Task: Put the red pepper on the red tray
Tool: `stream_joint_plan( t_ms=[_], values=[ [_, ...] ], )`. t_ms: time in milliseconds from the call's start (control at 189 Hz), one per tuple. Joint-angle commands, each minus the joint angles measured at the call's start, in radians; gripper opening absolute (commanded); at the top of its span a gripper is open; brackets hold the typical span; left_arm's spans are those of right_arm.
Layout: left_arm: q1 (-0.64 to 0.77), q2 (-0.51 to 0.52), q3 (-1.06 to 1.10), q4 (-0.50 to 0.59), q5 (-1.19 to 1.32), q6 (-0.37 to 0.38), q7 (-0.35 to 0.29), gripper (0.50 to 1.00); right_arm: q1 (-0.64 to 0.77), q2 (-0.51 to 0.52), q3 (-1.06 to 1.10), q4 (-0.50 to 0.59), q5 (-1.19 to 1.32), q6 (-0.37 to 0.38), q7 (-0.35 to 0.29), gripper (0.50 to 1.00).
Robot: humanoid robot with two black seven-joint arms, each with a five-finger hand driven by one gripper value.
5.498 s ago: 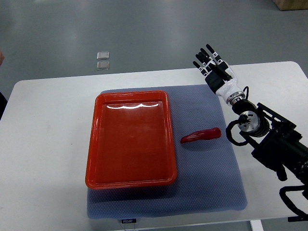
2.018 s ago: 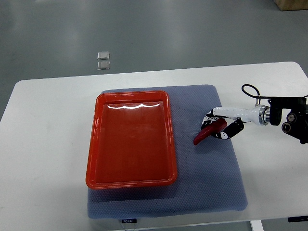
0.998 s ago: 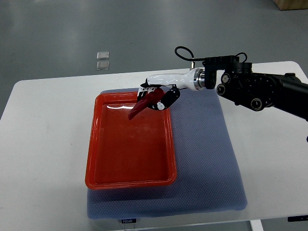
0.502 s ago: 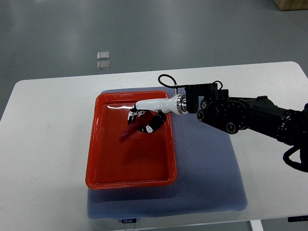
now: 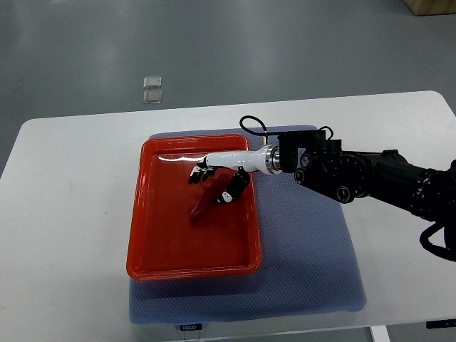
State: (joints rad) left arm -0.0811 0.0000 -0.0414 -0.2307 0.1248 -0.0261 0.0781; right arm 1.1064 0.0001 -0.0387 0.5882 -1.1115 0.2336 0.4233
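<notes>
Time to let go cleanly: best to spread the fingers gently and lift straight up from the shallow rectangular red plastic tray, so as not to drag or flick the slim glossy red pepper back over the tray's rim; no need to shift it further, since well inside the tray's walls, in the upper-right part of the tray floor, slanting with its tip toward the tray's centre. Reaching in from the tray's right side, the black-and-white right robot hand, fingers partly uncurled over the pepper's upper end; seemingly touching or only loosely cupping it rather than pinching hard; hard to tell whether contact is fully broken, as the palm covers the stem end. Likely resting on the tray floor, though not certain from above. Under the tray, a blue-grey textured mat, bare to the tray's right; beneath that, the white desk. Beyond the tray's far edge, off the desk on the grey floor, two small pale square tiles. No left arm anywhere in sight.
</notes>
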Motion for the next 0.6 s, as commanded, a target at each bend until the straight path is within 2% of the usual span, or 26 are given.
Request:
stream_joint_plan(
  t_ms=[0, 153, 407, 597],
  values=[
    [0.0, 0.0, 0.0, 0.002, -0.001, 0.0, 0.0, 1.0, 0.006, 0.0, 0.005, 0.001, 0.002, 0.001, 0.0, 0.803],
    [0.0, 0.0, -0.002, 0.005, -0.001, 0.0, 0.0, 1.0, 0.029, 0.0, 0.039, 0.002, 0.036, 0.0, 0.0, 0.813],
    [0.0, 0.0, -0.003, 0.007, 0.001, 0.0, 0.0, 1.0, 0.019, -0.015, 0.27, 0.01, 0.223, 0.001, 0.002, 0.813],
    [0.001, 0.0, -0.003, 0.001, -0.001, 0.0, 0.0, 1.0, -0.099, -0.038, 0.528, 0.01, 0.472, -0.008, 0.0, 0.813]
  ],
)
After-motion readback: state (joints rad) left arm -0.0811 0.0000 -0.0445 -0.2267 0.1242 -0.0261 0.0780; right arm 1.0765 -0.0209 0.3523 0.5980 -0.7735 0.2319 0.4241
